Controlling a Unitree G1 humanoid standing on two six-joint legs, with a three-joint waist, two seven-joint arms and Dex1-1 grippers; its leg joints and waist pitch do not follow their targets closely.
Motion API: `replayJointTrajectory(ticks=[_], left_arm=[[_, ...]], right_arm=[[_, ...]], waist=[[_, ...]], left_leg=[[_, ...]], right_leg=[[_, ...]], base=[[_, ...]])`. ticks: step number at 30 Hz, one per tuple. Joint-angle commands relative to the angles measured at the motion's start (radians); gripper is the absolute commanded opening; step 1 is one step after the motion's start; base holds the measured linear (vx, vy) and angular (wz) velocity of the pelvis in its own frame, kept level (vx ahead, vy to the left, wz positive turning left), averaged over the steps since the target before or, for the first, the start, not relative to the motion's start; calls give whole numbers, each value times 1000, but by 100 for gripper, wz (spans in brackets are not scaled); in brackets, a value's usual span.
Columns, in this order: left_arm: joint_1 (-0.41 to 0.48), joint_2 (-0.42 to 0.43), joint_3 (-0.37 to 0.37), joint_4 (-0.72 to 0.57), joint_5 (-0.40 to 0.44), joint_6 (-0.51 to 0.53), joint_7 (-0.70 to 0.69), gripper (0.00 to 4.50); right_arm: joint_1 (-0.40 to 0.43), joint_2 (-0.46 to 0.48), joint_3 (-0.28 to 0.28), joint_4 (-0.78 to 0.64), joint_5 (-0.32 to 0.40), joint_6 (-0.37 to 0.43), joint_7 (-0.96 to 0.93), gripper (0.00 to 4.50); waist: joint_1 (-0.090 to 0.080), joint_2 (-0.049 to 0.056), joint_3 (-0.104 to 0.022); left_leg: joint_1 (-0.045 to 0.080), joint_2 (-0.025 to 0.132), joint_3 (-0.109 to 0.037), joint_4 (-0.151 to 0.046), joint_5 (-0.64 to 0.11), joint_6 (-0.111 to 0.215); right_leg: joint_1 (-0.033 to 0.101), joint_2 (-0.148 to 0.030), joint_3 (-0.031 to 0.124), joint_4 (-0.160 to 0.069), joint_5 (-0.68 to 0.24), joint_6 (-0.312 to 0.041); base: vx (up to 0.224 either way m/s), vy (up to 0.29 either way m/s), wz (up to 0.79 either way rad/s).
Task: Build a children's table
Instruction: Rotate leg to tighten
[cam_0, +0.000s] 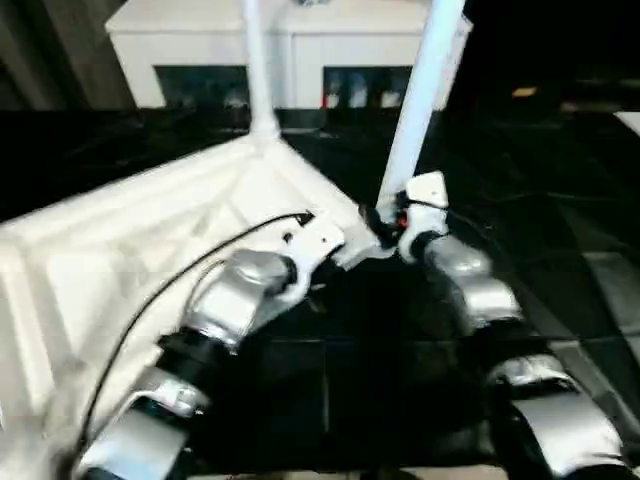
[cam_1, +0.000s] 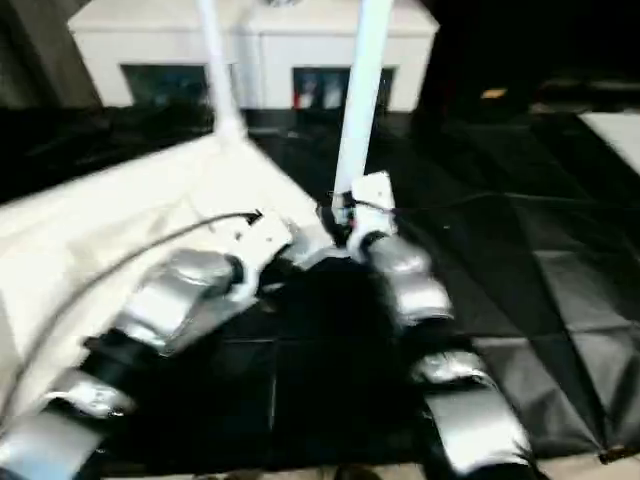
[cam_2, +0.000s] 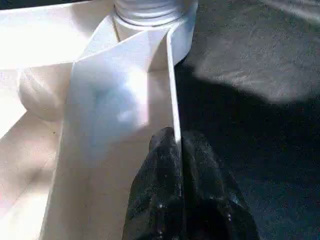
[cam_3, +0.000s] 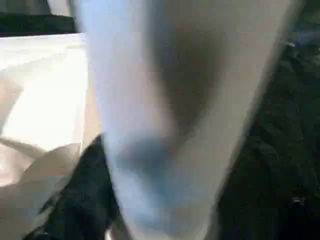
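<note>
Eye views: table top (cam_0: 150, 240) lies upside down at left and centre of the frame, ribs up, on the dark floor (cam_0: 560, 260); two legs stand up from its corners, one (cam_0: 258, 60) at upper centre, the other (cam_0: 420, 100) right of it. Left hand (cam_0: 318, 240) sits at the top's near edge, likely steadying it while the leg is seated. Right hand (cam_0: 385, 222) is at the base of the nearer leg, at its corner socket. White cabinet (cam_0: 290, 40) along the top edge, something small behind its dark glass, too blurred to name. Left wrist view: black fingers (cam_2: 165, 150) pinched narrow on a thin rib (cam_2: 172, 90) below the socket (cam_2: 150, 10). Right wrist view: leg (cam_3: 180, 100) runs between the fingers (cam_3: 85, 200); clamped or loosening, cannot tell.
</note>
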Motion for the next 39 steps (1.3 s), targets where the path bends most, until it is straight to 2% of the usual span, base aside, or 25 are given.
replayJointTrajectory(ticks=[1, 2, 4, 5, 6, 7, 10, 11, 13, 15, 18, 20, 22, 25, 28, 30, 33, 39], left_arm=[[13, 45, -19, -14, 9, -62, -52, 0], [16, 65, -27, -14, 4, -79, -87, 0], [30, 112, -53, -21, -19, -206, -200, 0], [37, 132, -60, -30, -29, -218, -243, 0], [38, 137, -62, -31, -30, -226, -252, 0], [41, 153, -68, -33, -32, -254, -282, 0], [46, 184, -64, -32, -55, -325, -355, 0], [46, 185, -63, -32, -58, -328, -358, 0], [47, 189, -56, -35, -74, -339, -377, 0], [47, 195, -51, -29, -86, -365, -400, 0], [47, 197, -47, -21, -88, -381, -412, 0], [48, 197, -44, -19, -88, -387, -416, 0], [49, 198, -41, -16, -88, -391, -417, 0], [49, 199, -41, -14, -87, -392, -417, 0], [47, 199, -39, -4, -88, -399, -418, 0], [46, 196, -35, -2, -92, -400, -421, 0], [45, 195, -34, 0, -92, -401, -422, 0], [43, 196, -34, 7, -90, -407, -425, 0]], right_arm=[[45, -45, 23, -143, 48, 78, 127, 373], [76, -79, 37, -212, 68, 112, 189, 379], [135, -153, 64, -335, 89, 148, 285, 395], [164, -192, 80, -392, 101, 172, 337, 395], [171, -203, 85, -405, 100, 173, 350, 416], [197, -241, 101, -449, 100, 177, 396, 416], [281, -368, 157, -578, 85, 190, 531, 429], [285, -374, 160, -585, 83, 192, 537, 429], [313, -414, 174, -625, 83, 210, 580, 429], [341, -446, 187, -656, 92, 234, 621, 429], [354, -457, 204, -653, 81, 228, 640, 429], [334, -429, 202, -602, 64, 218, 607, 429], [318, -405, 194, -566, 68, 223, 589, 402], [312, -401, 199, -545, 62, 215, 595, 394], [300, -384, 194, -510, 57, 216, 589, 352], [292, -367, 187, -485, 59, 212, 583, 346], [288, -356, 184, -468, 60, 208, 583, 310], [284, -340, 186, -433, 60, 196, 590, 279]], waist=[[9, 0, -78], [11, 3, -77], [17, 1, -75], [17, 5, -71], [18, 4, -72], [18, 7, -69], [31, 7, -62], [33, 6, -62], [32, 4, -65], [34, 0, -63], [32, 0, -64], [32, -5, -63], [31, -4, -64], [32, -5, -66], [31, -4, -69], [32, -4, -70], [32, -4, -70], [32, -4, -70]], left_leg=[[18, 37, -2, -48, 60, 163], [18, 41, -3, -49, 60, 177], [21, 42, -5, -49, 37, 181], [22, 45, -5, -53, 6, 169], [25, 48, -5, -55, -11, 159], [26, 48, -4, -56, -35, 148], [36, 53, -1, -64, -141, 84], [38, 53, 0, -64, -147, 78], [32, 52, 1, -63, -124, 72], [29, 50, 2, -61, -139, 71], [28, 49, 5, -57, -150, 70], [27, 48, 6, -56, -160, 67], [27, 46, 6, -53, -163, 57], [25, 45, 5, -52, -142, 58], [23, 44, 4, -49, -111, 71], [23, 44, 5, -46, -106, 77], [22, 43, 5, -46, -112, 79], [23, 43, 5, -45, -123, 74]], right_leg=[[79, -62, 29, -20, 229, -311], [79, -64, 29, -16, 243, -318], [81, -64, 27, -21, 202, -315], [80, -66, 29, -24, 159, -312], [80, -66, 28, -26, 134, -310], [76, -66, 28, -29, 101, -309], [71, -67, 30, -43, -41, -282], [70, -65, 31, -43, -46, -278], [73, -67, 32, -36, -22, -278], [73, -68, 33, -37, -45, -271], [69, -71, 34, -40, -75, -268], [68, -71, 35, -40, -103, -264], [66, -71, 35, -41, -137, -258], [68, -70, 34, -37, -115, -258], [70, -69, 32, -30, -72, -265], [70, -69, 32, -28, -57, -272], [71, -69, 31, -28, -63, -275], [70, -69, 31, -29, -88, -270]], base=[[0, 0, 0], [0, 0, 0], [0, 0, 0], [0, 0, 0], [0, 0, 0], [0, 0, 0], [0, 0, 0], [0, 0, 0], [0, 0, 0], [0, 0, 0], [0, 0, 0], [0, 0, 0], [0, 0, 0], [0, 0, 0], [0, 0, 0], [0, 0, 0], [0, 0, 0], [0, 0, 0]])
